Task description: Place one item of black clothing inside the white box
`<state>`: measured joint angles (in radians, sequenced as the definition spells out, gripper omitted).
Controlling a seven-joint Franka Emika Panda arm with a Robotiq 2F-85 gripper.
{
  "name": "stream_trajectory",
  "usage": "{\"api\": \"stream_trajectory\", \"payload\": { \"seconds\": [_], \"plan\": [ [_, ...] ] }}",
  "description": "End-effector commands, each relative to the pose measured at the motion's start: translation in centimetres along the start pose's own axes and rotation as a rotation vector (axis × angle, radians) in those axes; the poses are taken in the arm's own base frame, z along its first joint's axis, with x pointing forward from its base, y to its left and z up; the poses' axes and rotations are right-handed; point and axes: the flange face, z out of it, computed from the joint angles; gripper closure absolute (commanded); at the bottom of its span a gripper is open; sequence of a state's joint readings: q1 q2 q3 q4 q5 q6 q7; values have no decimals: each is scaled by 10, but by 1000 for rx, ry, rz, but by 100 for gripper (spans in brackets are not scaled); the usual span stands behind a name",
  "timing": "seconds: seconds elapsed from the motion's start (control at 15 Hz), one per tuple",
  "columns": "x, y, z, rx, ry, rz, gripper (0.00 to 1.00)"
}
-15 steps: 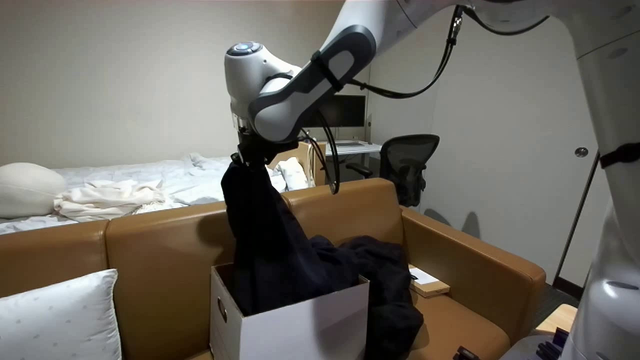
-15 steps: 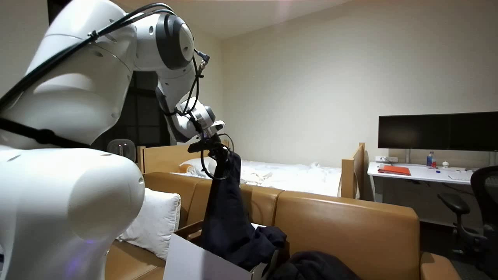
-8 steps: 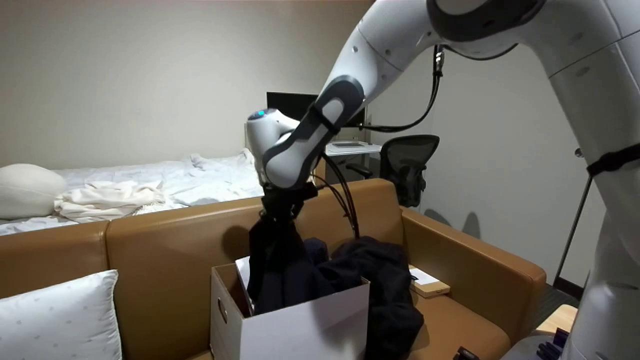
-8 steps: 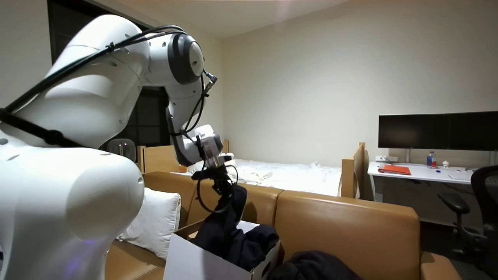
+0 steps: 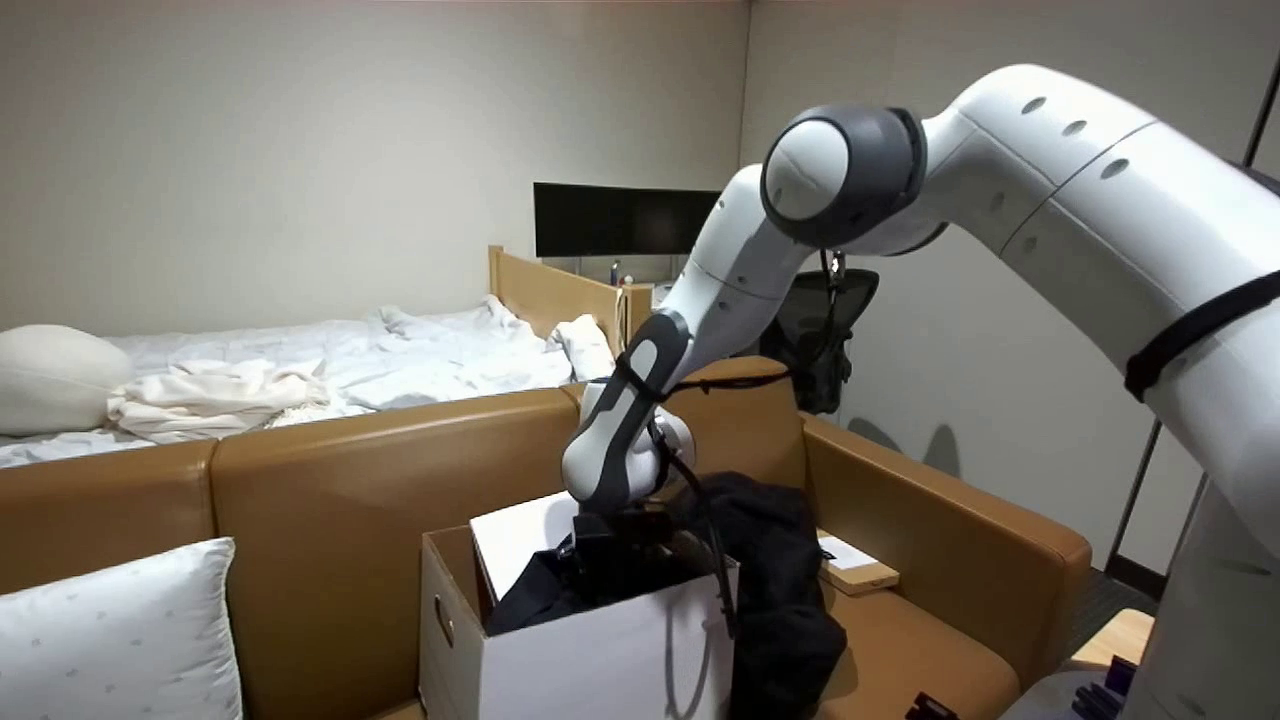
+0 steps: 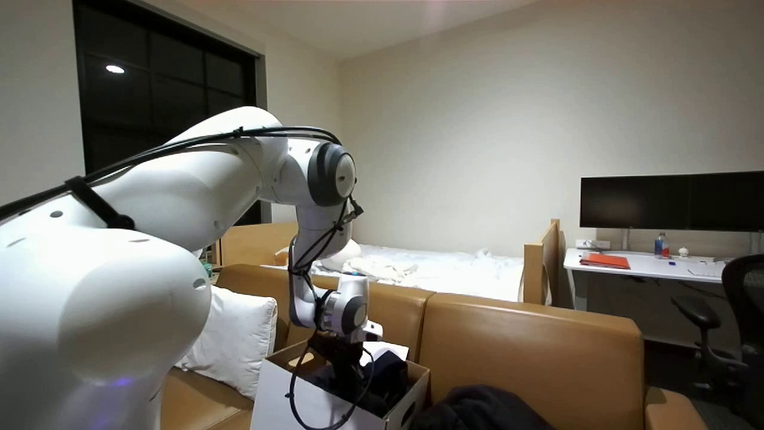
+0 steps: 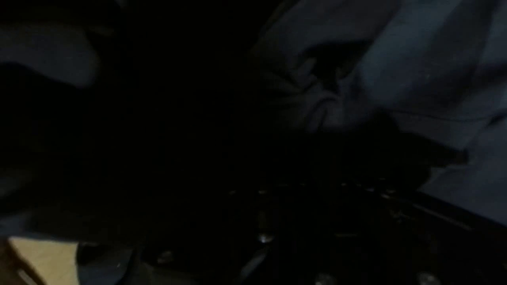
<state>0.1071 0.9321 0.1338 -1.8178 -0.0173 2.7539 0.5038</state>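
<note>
The white box sits on the couch; it also shows in an exterior view. Black clothing lies bunched inside the box, below the rim; it shows in an exterior view too. My gripper is lowered into the box, pointing down among this clothing. The wrist view shows dark folds of the cloth close up, and the fingers are lost in the dark. I cannot tell whether they are open or shut. More black clothing lies outside, beside the box.
A white flat item leans inside the box. The brown couch backrest stands behind the box. A white pillow and a flat cardboard box lie on the couch. A cable loop hangs over the box's front wall.
The arm has come down from above the box. The clothing, at first stretched up from the box to the gripper, has sunk into the box and folded. The white flat item is more exposed.
</note>
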Motion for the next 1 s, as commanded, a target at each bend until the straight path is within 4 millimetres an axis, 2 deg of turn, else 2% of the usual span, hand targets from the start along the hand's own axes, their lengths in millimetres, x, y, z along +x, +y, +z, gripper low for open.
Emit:
{"api": "stream_trajectory", "payload": {
  "seconds": [0.0,0.13,0.4,0.53,0.73,0.87,0.93],
  "plan": [
    [19,-13,-2,153,46,-42,70],
    [26,-30,-34,178,110,-152,59],
    [21,-69,-119,94,135,-361,33],
    [16,-74,-149,30,74,-413,20],
    [-5,-77,-214,-91,24,-489,1],
    [-20,-72,-260,-188,-10,-521,0],
    [-21,-60,-279,-240,-39,-528,0]
  ]
}}
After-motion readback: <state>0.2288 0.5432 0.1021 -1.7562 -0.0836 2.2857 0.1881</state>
